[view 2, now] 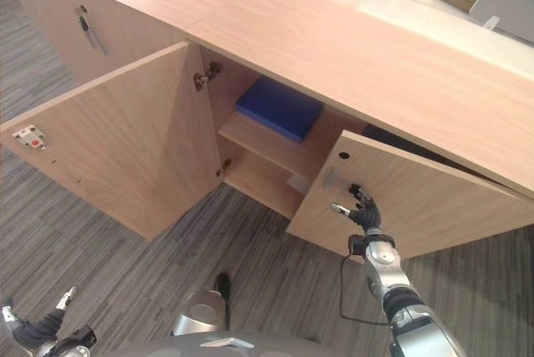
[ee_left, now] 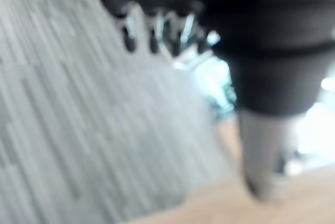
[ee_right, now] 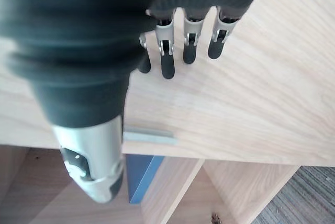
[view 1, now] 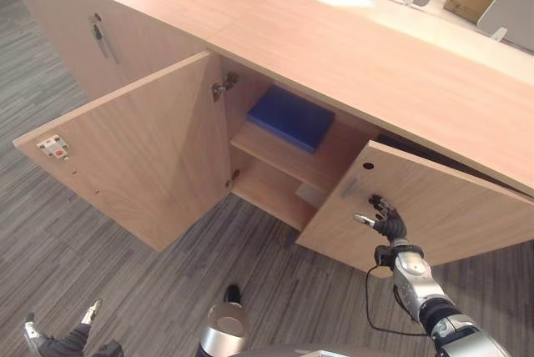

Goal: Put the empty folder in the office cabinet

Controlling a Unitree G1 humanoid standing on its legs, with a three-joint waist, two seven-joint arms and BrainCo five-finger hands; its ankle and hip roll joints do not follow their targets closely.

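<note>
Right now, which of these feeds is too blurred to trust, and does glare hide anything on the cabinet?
Left wrist view: smeared throughout, the left hand and floor soft. Right wrist view: crisp on the right hand against the right door. Left eye view: sharp; the blue folder on the upper shelf sits in shade but reads clearly. Bright washout falls on the cabinet top at its far edge.

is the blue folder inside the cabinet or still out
Inside: the blue folder lies flat on the upper shelf of the cabinet, between its two open doors.

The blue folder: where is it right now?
The flat blue folder lies on the upper shelf inside the open wooden cabinet, between the wide-open left door and the partly open right door.
</note>
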